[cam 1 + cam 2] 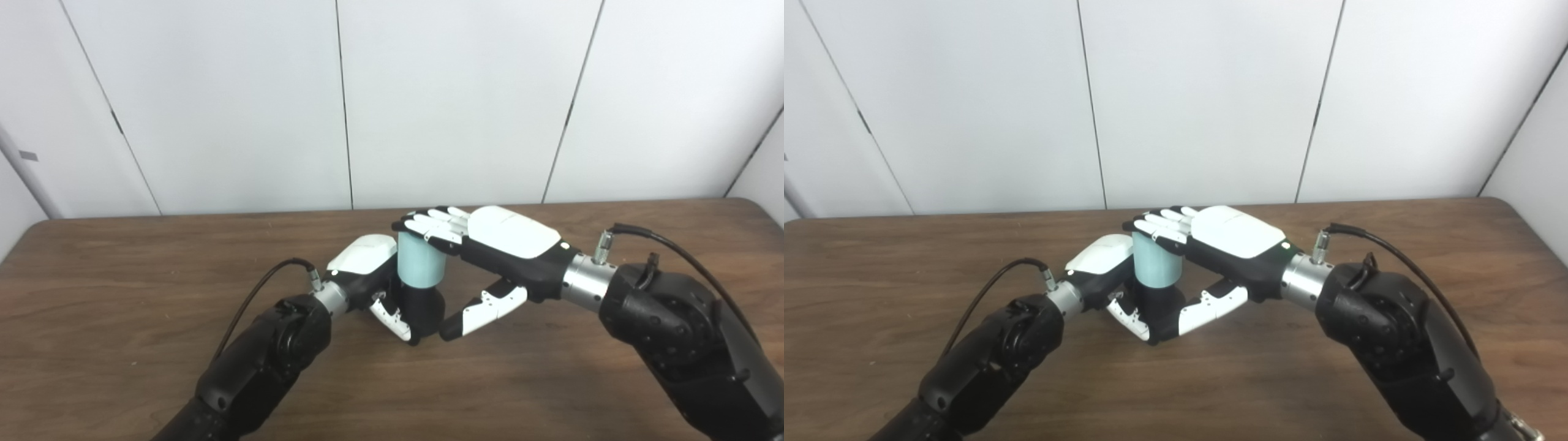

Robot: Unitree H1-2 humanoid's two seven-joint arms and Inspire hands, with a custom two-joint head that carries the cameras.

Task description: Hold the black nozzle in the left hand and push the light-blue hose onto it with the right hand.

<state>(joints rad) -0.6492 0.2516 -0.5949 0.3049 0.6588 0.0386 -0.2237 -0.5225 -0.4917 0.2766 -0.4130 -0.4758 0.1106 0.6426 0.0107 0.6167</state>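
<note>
The black nozzle (424, 304) stands upright on the table, and my left hand (367, 269) is shut around it from the left. The light-blue hose (420, 262), a short upright tube, sits on top of the nozzle. My right hand (493, 245) is open and flat, palm down. Its fingers (432, 225) lie across the hose's top end, and its thumb (484, 310) hangs free below, beside the nozzle. The joint between hose and nozzle is in plain view. The same shows in the right eye view, with the hose (1155, 263) under my right hand (1228, 239).
The brown wooden table (122, 275) runs to a white panelled wall at the back. Black cables loop from both wrists (263, 288) (674, 245). The table's rounded corners show at far left and far right.
</note>
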